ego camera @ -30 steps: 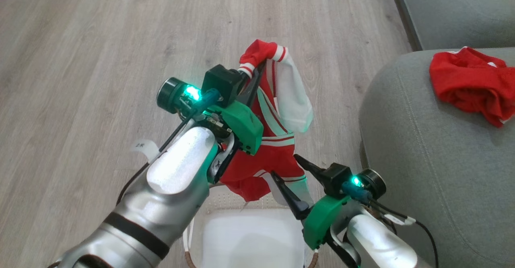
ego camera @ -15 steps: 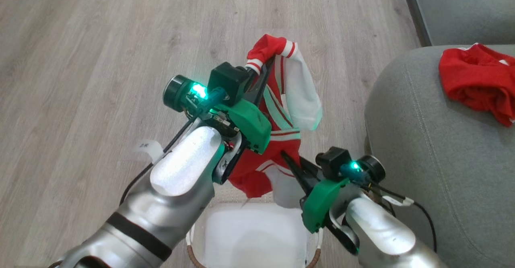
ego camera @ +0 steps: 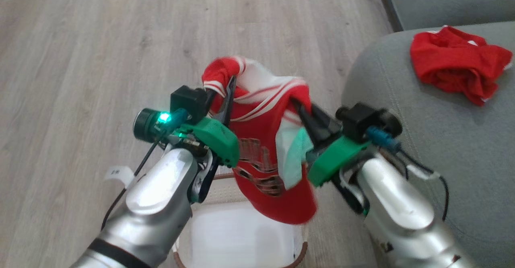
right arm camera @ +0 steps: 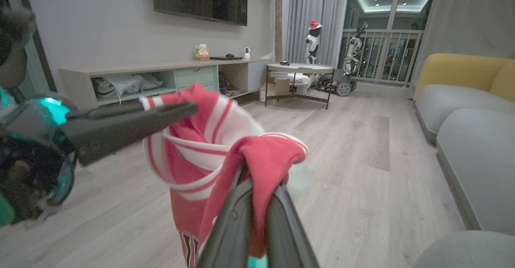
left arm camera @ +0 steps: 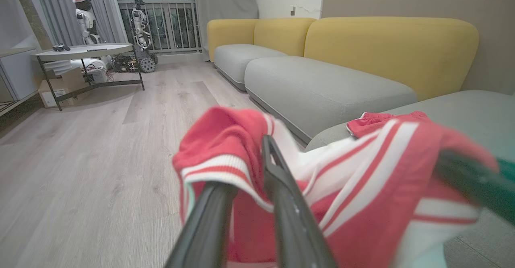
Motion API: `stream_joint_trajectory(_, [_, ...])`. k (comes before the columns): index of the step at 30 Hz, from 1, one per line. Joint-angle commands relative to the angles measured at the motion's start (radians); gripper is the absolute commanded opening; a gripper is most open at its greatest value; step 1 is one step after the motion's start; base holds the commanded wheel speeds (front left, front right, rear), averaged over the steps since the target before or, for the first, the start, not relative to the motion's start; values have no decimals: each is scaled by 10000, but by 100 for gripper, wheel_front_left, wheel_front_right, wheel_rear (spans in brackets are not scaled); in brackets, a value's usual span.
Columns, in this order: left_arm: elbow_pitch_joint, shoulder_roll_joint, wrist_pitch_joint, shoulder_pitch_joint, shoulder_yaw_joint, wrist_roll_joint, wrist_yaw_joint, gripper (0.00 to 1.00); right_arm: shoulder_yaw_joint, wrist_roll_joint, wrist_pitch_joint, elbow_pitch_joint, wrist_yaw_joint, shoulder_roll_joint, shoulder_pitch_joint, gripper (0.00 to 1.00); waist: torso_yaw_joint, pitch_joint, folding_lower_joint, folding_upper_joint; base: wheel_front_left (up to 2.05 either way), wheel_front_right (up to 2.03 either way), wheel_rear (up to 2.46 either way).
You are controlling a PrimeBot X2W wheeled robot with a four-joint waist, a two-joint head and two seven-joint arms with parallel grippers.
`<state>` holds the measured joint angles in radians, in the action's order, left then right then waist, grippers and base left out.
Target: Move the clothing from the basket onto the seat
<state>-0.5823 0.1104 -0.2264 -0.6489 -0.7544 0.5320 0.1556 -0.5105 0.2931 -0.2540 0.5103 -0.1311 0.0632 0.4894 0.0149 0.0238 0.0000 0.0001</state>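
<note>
Aiming for the large grey-green fabric sofa cushion [ego camera: 422, 151] on my right, I have the bright red jersey with white stripes and dark lettering [ego camera: 265, 159] hanging clear above the small cream plastic basket with a brown woven-look rim [ego camera: 233, 236]. The basket's white bottom looks bare. The second red garment [ego camera: 454, 64] lies crumpled on the cushion, so I judge this to be the last carry. The right pincer is clamped on the jersey's striped upper edge, while the left is opening to let go. The left gripper [ego camera: 227, 89] and right gripper [ego camera: 302, 106] are close together, with the cloth bunched between them. Below is a pale wood-plank floor [ego camera: 100, 38]. Beyond it stand a yellow-backed sofa [left arm camera: 386, 46], a low sideboard [right arm camera: 161, 75] and a round table [left arm camera: 80, 52].
</note>
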Motion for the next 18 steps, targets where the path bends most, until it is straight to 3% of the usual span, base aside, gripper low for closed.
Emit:
stream_joint_trajectory(1, [369,248,-131,-345,488,62,65,100,138,-149,-78,-582,4,-64,618,0,222,-4,0,-1,0,0,0])
stream_joint_trajectory(10, [585,333,-302,266,614,89,23,100,992,-595,-78,-1212,4,658,1315,0,1146,-22,0,-1,0,0,0])
stream_joint_trajectory(18, [823,381,-344,712,556,-183,-16,100,1524,-765,-78,-1671,4,1363,1715,0,2443,-130,0,-1,0,0,0])
